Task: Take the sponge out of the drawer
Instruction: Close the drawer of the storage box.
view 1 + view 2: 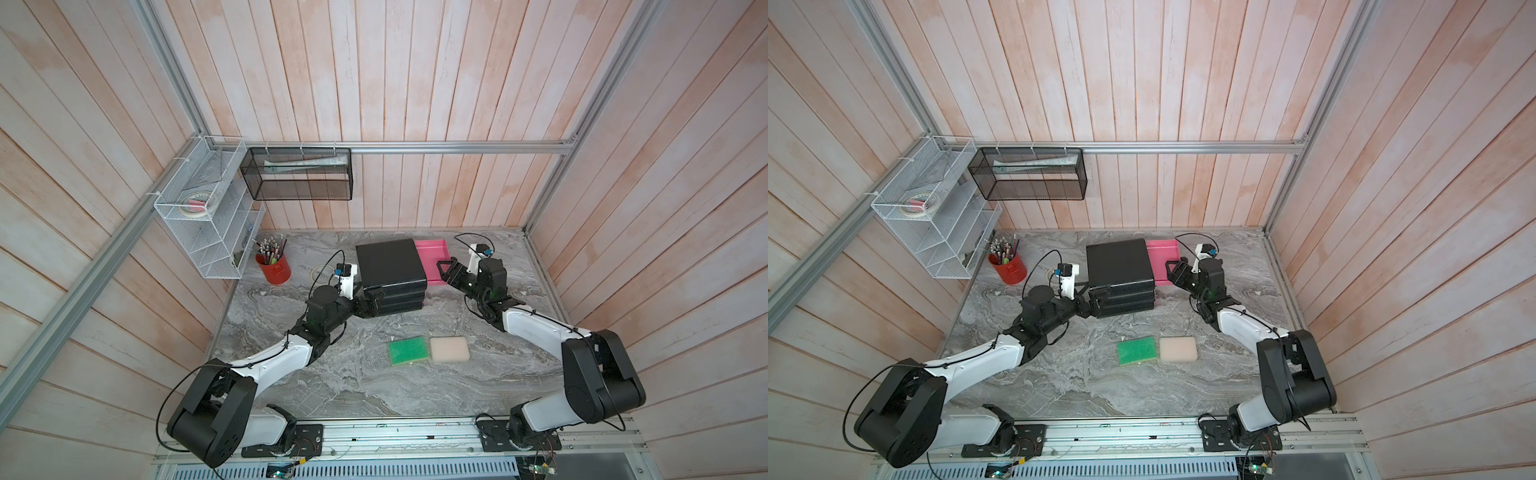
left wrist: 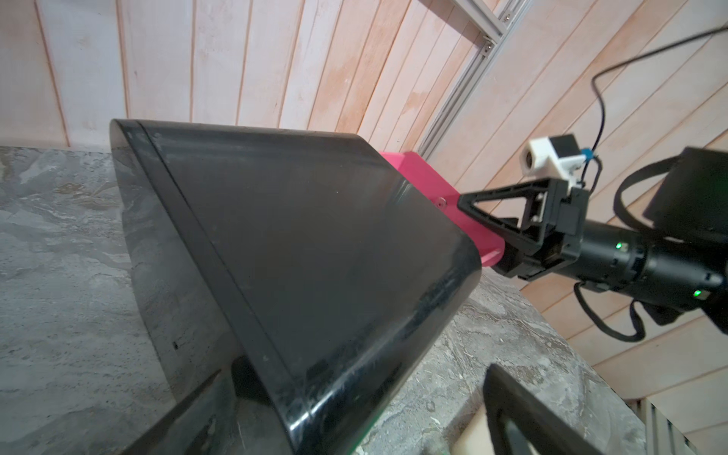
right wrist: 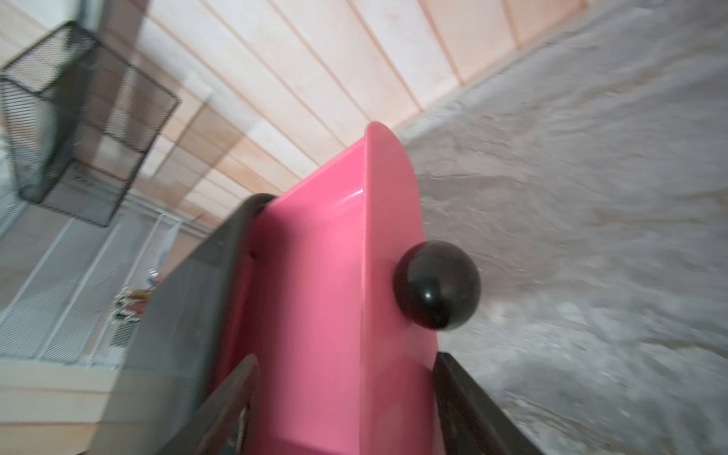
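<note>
The right gripper [image 3: 346,394], jaws open, straddles the pink drawer [image 1: 432,259] front at the table's far edge; both sponges [image 1: 407,351] lie outside. The left gripper [image 1: 365,301], jaws wide, braces the black cabinet [image 1: 390,266]. Next likely pushes the drawer shut.

The black cabinet [image 1: 390,266] hides only the inner end of the pink drawer [image 1: 434,257], motion blurs the desk [image 3: 591,197] at right, and the frame's bottom edge crops the fingers [image 3: 220,409].

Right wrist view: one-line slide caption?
Open right gripper straddles the pink drawer front, near its black knob.
</note>
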Tool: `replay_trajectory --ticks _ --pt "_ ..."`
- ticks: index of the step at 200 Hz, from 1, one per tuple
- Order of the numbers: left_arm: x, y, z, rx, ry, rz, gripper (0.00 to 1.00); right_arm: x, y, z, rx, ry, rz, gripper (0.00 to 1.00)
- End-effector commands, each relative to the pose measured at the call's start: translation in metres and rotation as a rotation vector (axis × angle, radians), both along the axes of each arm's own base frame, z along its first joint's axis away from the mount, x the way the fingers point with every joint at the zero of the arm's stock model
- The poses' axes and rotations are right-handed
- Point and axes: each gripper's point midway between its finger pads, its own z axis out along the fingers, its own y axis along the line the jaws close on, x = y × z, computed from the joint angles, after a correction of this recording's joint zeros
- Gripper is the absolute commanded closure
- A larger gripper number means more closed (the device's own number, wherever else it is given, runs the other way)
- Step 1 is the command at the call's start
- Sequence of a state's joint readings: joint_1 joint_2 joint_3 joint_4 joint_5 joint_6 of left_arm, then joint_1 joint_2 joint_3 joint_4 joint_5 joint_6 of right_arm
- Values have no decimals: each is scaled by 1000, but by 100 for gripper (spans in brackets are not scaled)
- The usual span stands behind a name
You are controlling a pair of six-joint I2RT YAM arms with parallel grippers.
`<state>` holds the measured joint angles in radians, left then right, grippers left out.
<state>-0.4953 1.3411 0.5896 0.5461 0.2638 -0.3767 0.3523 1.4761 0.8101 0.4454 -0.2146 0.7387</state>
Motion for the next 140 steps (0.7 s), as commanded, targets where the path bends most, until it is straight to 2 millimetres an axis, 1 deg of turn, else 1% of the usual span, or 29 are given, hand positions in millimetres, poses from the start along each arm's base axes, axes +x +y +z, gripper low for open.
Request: replay_trajectory --ticks 1,21,30,41,77,96,113,140 --pt "-10 -23 23 -29 -63 -122 0 -12 37 24 36 -59 138 29" --pt "-10 -23 23 -28 -62 -124 1 -16 56 14 69 -43 202 28" --pt "-11 -23 23 -28 -63 -124 0 -18 62 12 87 -40 218 28" --pt "-11 -22 22 -26 -61 -124 0 -19 63 14 94 -48 223 28" --pt "-10 -22 21 -18 -62 -123 0 -24 54 31 73 -90 194 27" --pt "-8 -22 20 -15 -60 -123 1 -26 49 36 52 -103 174 26" --pt "-5 -21 18 -9 -59 -123 1 -26 43 32 24 -93 148 26" --pt "4 -17 16 12 -51 -105 0 -27 43 21 13 -62 141 26"
